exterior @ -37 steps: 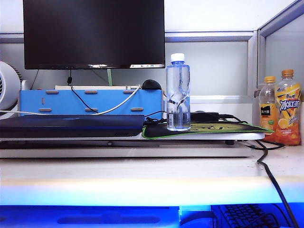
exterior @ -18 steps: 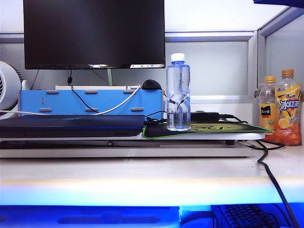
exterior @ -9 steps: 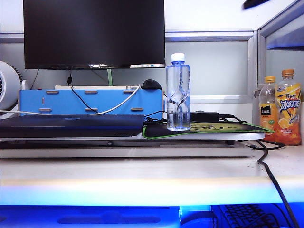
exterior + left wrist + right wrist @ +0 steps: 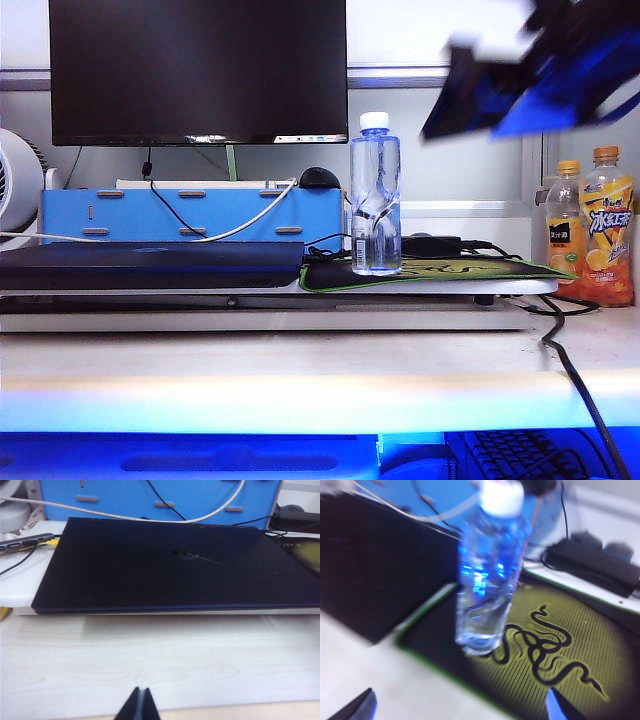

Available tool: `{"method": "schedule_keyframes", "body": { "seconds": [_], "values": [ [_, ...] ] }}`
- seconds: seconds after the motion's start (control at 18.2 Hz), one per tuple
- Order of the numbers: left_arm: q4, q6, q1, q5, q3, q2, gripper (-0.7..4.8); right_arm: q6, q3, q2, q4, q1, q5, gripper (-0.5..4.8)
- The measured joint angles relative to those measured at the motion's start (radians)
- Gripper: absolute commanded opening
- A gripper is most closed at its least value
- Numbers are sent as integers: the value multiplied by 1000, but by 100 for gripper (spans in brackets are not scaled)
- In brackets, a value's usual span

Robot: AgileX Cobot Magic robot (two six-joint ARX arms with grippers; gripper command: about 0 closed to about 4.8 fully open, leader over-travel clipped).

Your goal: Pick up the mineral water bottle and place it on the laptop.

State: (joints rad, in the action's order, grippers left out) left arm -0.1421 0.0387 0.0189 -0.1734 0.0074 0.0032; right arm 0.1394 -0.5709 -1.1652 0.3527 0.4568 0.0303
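Observation:
The mineral water bottle [image 4: 375,195], clear with a white cap, stands upright on the left end of the mouse mat [image 4: 450,270]. To its left lies the closed dark laptop [image 4: 150,262]. My right gripper [image 4: 480,110] hangs blurred in the air, up and to the right of the bottle's cap, apart from it. In the right wrist view the bottle [image 4: 487,580] stands ahead of the open right gripper [image 4: 460,712], nothing between the fingers. My left gripper [image 4: 141,695] is shut and empty over bare desk in front of the laptop [image 4: 170,565].
A big black monitor [image 4: 197,70] and a blue box [image 4: 190,215] stand behind the laptop. Two orange-drink bottles [image 4: 590,230] stand at the far right. A black adapter [image 4: 600,565] with cables lies behind the mat. A black cable [image 4: 575,380] runs over the desk's front edge.
My right arm has swung down from the top right corner into the exterior view, towards the bottle. The bottle and laptop have not moved.

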Motion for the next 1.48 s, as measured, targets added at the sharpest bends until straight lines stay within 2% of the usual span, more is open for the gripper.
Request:
{"method": "schedule_keyframes", "body": {
  "seconds": [0.22, 0.38, 0.71, 1.15, 1.21, 1.26, 1.32, 1.48],
  "values": [
    [0, 0, 0, 0, 0, 0, -2, -3, -150, -236, 110, -1, -8, 479],
    [0, 0, 0, 0, 0, 0, -2, -3, -332, -420, 122, -1, -9, 479],
    [0, 0, 0, 0, 0, 0, -2, -3, -483, -578, 122, -1, -9, 479],
    [0, 0, 0, 0, 0, 0, -2, -4, -586, -692, 80, -2, -35, 479],
    [0, 0, 0, 0, 0, 0, -2, -4, -587, -695, 74, -2, -36, 361],
    [0, 0, 0, 0, 0, 0, -2, -4, -587, -696, 72, -2, -45, 106],
    [0, 0, 0, 0, 0, 0, -2, -6, -588, -696, 73, -2, -53, 20],
    [0, 0, 0, 0, 0, 0, -2, -5, -591, -696, 76, -2, -56, -1]
  ]
}}
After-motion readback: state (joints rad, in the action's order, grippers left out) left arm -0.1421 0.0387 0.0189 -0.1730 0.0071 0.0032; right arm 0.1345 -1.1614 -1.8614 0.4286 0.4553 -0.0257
